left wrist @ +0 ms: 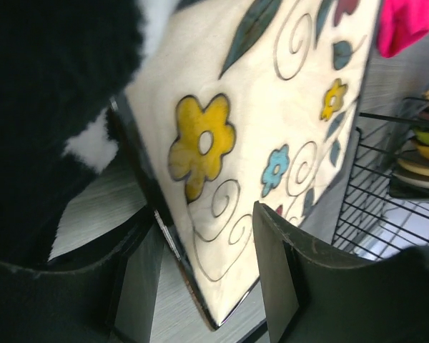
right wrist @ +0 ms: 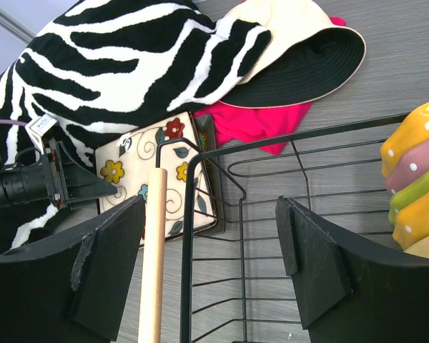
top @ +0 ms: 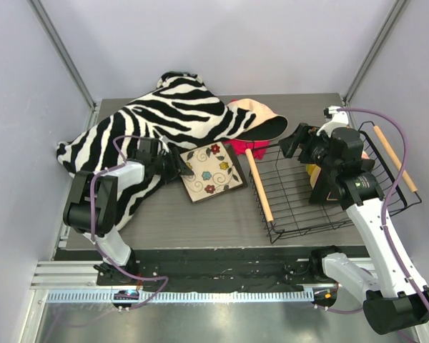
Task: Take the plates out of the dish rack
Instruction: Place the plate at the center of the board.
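A cream square plate with flowers (top: 213,171) lies on the table left of the dish rack (top: 293,214), with a dark plate edge (top: 241,163) showing under it. My left gripper (top: 181,168) is open, its jaws on either side of the cream plate's (left wrist: 272,107) near corner without clearly touching it. My right gripper (top: 299,143) is open and empty above the rack's left part (right wrist: 189,250). Several stacked plates (right wrist: 415,186), orange dotted, pink and yellow-green, stand in the rack at the right; they also show in the left wrist view (left wrist: 425,153). In the top view my right arm mostly hides them.
A zebra-striped cloth (top: 164,118) covers the back left of the table. A peach hat (top: 254,118) and a pink cloth (top: 256,147) lie behind the rack's left corner. The rack's wooden handles (top: 259,187) run along both its sides.
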Robot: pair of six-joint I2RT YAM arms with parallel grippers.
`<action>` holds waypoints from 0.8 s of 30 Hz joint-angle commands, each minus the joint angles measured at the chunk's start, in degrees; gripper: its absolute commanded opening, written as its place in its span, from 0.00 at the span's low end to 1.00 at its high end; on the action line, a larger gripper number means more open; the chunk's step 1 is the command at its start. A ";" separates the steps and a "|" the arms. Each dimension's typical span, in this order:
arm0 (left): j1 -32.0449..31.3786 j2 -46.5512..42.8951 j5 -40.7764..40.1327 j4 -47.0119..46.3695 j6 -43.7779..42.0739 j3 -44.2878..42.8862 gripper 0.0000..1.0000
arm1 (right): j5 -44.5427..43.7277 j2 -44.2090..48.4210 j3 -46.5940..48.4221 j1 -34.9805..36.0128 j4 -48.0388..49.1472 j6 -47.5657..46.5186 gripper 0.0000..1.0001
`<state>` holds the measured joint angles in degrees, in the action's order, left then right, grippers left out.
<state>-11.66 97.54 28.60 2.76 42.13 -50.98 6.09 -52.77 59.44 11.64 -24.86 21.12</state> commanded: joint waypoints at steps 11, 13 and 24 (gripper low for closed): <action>-0.20 -5.34 -9.18 4.71 -4.69 -1.05 0.40 | 1.12 0.48 -0.55 0.05 3.59 0.58 0.82; -0.29 -4.47 -8.39 4.70 -4.69 -2.10 0.36 | 1.03 0.48 -0.64 0.05 3.50 0.67 0.82; -2.05 1.07 -7.42 4.62 -4.69 -6.58 0.20 | 1.12 1.27 -1.61 0.05 3.77 1.20 0.82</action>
<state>-12.73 97.10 20.71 8.93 38.50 -54.35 7.01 -52.75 57.89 11.64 -23.99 21.67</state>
